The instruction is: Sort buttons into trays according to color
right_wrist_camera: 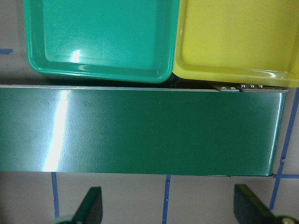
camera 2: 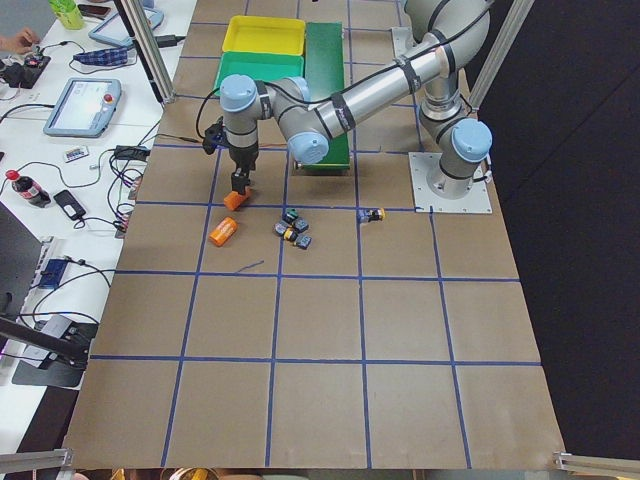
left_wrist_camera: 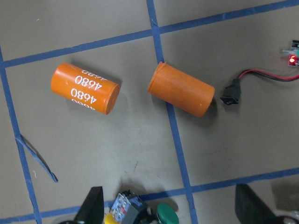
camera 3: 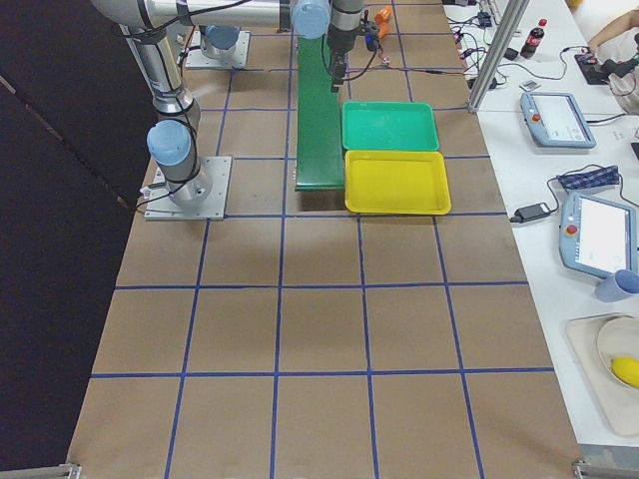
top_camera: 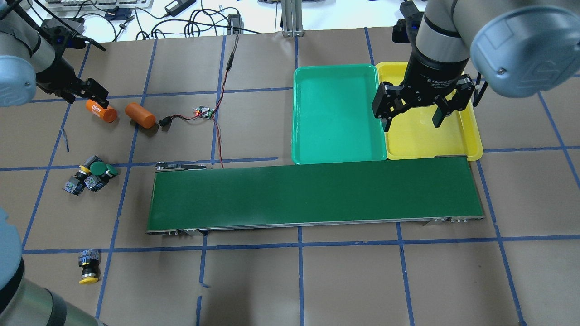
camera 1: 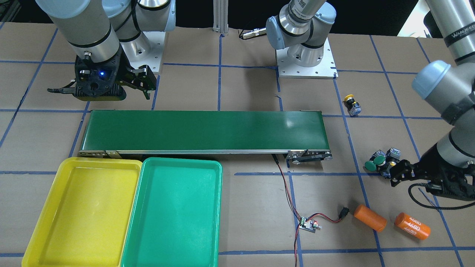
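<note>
Though the right gripper (top_camera: 413, 122) hangs open far off, the clustered buttons (left_wrist_camera: 131, 210) lie outside the nearer left gripper's (left_wrist_camera: 169, 198) spread jaws.

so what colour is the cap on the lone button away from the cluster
Yellow mushroom cap, clearest in the overhead view.

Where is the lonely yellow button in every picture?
Front-facing: lonely yellow button upper right.
Overhead: bottom left.
Exterior left: near the middle.
Exterior right: cannot spot it.
Left wrist: not there.
Right wrist: not there.
Landmark: green conveyor belt, beyond its end.
</note>
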You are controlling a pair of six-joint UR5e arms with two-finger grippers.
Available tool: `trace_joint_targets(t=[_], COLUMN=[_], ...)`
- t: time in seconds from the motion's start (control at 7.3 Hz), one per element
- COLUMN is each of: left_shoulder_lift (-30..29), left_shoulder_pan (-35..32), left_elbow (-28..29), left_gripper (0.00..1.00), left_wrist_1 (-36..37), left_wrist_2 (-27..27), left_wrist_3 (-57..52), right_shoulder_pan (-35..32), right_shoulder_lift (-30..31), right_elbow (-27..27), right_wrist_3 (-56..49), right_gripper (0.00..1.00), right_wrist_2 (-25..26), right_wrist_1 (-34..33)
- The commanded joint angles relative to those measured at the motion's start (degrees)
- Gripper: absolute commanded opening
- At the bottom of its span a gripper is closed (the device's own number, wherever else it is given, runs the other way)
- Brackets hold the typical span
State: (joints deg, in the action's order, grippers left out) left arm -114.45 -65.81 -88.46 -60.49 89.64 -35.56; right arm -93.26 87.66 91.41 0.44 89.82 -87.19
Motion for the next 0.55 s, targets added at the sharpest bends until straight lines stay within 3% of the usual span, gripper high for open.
trace_joint_targets(t=[0.0,0.41], left_shoulder_lift=[-5.23,-8.67], left_shoulder_pan=[0.85,0.85], left_elbow=[3.62,6.28], left_gripper=[1.00,1.00], left_wrist_1=[3.27,3.36], left_wrist_2=[-0.16,0.27], left_wrist_3=[-2.30,-8.47], right_shoulder_pan=[0.09,0.27], right_shoulder_lift=[-0.12,-0.03], right_elbow=[0.00,0.00], right_wrist_3=[0.00,0.00], right_gripper=[1.00,1.00], right_wrist_2=[0.00,0.00], right_wrist_1=[0.00,0.18])
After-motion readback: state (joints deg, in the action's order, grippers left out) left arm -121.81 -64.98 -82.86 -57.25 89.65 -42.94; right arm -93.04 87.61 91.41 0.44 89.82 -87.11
